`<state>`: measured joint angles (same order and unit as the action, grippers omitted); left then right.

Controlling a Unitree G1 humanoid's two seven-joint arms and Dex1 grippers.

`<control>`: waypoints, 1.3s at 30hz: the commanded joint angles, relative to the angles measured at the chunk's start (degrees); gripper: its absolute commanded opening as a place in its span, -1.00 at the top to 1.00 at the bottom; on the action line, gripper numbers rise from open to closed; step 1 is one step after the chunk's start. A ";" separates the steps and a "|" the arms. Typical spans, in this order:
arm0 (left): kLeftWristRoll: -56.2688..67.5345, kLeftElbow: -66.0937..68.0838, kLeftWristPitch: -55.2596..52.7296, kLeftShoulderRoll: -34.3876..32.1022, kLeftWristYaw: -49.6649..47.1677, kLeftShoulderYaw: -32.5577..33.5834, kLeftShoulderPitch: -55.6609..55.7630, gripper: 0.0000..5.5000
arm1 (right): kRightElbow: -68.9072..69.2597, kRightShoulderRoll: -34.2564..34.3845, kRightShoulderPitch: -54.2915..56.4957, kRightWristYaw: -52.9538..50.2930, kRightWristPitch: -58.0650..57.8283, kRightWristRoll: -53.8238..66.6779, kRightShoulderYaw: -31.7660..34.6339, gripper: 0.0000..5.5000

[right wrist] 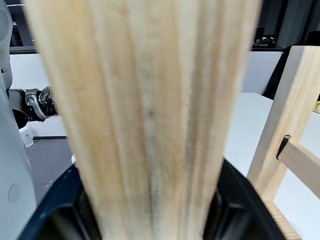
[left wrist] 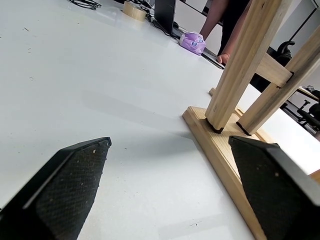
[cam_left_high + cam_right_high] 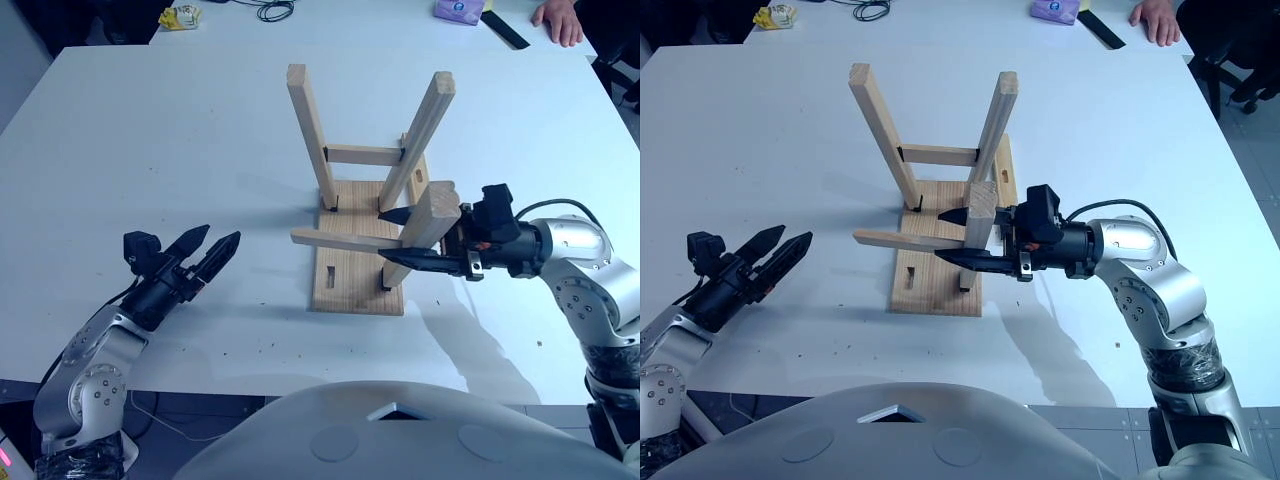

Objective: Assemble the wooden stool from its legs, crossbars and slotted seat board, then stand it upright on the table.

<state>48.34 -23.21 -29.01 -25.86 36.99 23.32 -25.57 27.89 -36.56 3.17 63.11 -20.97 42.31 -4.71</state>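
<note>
The slotted seat board lies flat mid-table. Two wooden legs stand in its far slots, joined by a crossbar. A third leg stands at the board's near right, with a crossbar sticking out from it to the left. My right gripper is shut on that leg, one finger on each side; the leg runs close past the right wrist camera. My left gripper hovers open over the table left of the board, fingers apart and holding nothing.
A person's hand rests at the table's far right edge, beside a purple packet and a black strip. A small yellow object lies at the far left. Another wooden piece lies behind the right leg.
</note>
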 commanded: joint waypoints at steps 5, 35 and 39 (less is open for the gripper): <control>-0.58 -0.27 0.17 0.03 -0.31 -0.08 -0.05 -0.58 | -1.68 -0.85 -1.00 1.74 3.06 -4.24 0.04 0.26; -0.87 -0.36 0.56 1.01 -0.93 -1.13 0.16 -0.58 | -6.33 -4.73 -13.21 -0.27 9.43 -10.53 -5.10 0.26; -0.70 -0.03 0.31 0.83 -1.15 -1.18 1.03 -0.58 | -9.84 -3.81 -12.98 -2.53 7.26 -7.97 -3.84 0.26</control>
<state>48.26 -23.19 -28.43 -24.69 36.34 22.34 -25.24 24.51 -39.09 -6.31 62.23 -7.03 37.81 -6.78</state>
